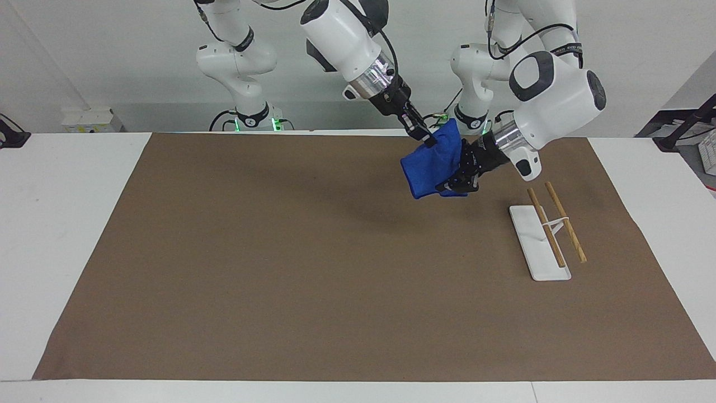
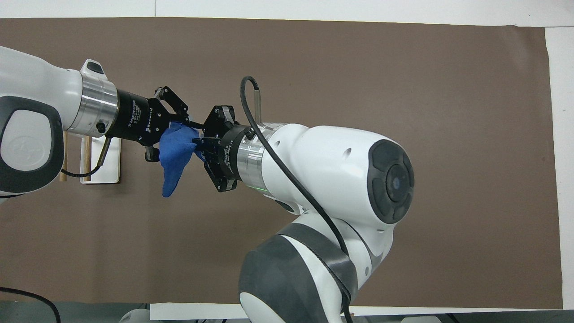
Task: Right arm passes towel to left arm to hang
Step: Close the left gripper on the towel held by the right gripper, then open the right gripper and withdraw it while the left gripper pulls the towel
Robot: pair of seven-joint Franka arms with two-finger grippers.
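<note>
The right arm's gripper [image 1: 426, 141] is shut on the top corner of the blue towel [image 1: 428, 168], which hangs bunched in the air over the brown mat. In the overhead view this gripper [image 2: 198, 142] meets the towel [image 2: 172, 154] from the right arm's end. The left arm's gripper [image 1: 454, 178] reaches in from the rack's end and is against the towel's edge, just below the right gripper; it also shows in the overhead view [image 2: 177, 132]. Its grip on the towel is hidden by the cloth.
A rack with a white base [image 1: 528, 235] and two wooden rods [image 1: 565, 221] stands on the brown mat [image 1: 279, 252] toward the left arm's end; its base shows in the overhead view [image 2: 112, 168]. White table borders the mat.
</note>
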